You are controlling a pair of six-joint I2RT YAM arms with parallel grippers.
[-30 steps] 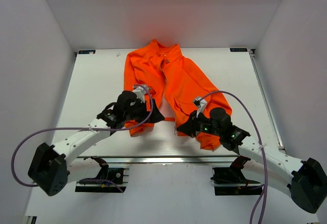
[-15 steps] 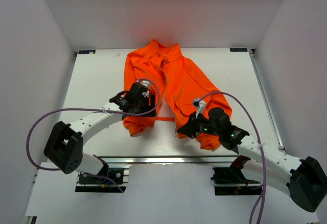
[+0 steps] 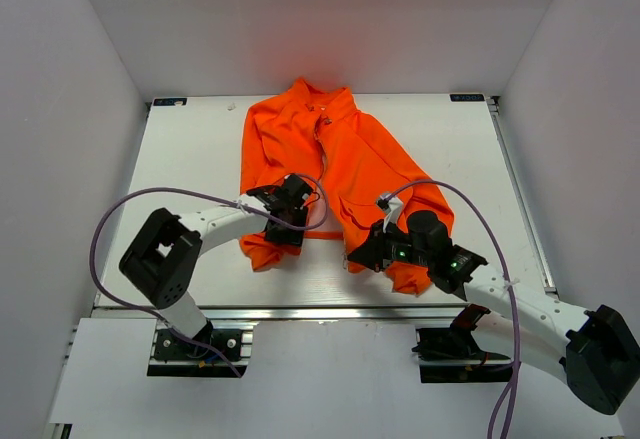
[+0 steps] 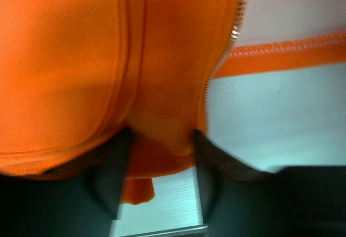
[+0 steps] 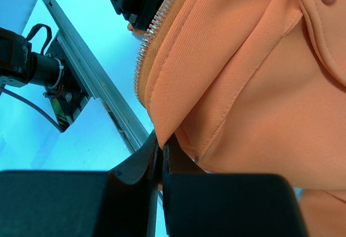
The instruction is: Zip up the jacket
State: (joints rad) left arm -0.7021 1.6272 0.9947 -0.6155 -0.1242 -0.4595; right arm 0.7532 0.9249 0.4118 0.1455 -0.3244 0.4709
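Zip-up task, alignment stage. The jacket (image 3: 335, 164) is laid flat on the counter (image 3: 190, 149), collar away from the arms and hem towards them, with the front open. One lower front corner is taken by the right arm; the left arm is still closing on the other.

The left fingers (image 4: 111, 183) are set a moderate way apart. A gathered fold of orange cloth fills the gap between them, but it is judged to be not yet clamped. The zipper teeth (image 4: 236, 29) run just beyond that fold, on the side towards the other arm.

The right fingers (image 5: 135, 164) are pressed almost together on the thin hem corner. The opposite row of teeth (image 5: 154, 29) rises directly above the pinch.

A bare strip of counter, crossed by a narrow orange hem band (image 3: 322, 233), lies between the two pairs of fingers, so the two edges are near but not yet joined. No slider or pull tab can be made out in any view.

The step in hand is judged to be the drawing together of the two bottom zipper ends. The next move calls for the two corners, once both are pinched, to be closed onto each other with the teeth rows parallel, and for the end pin to be seated before any upward pull is attempted
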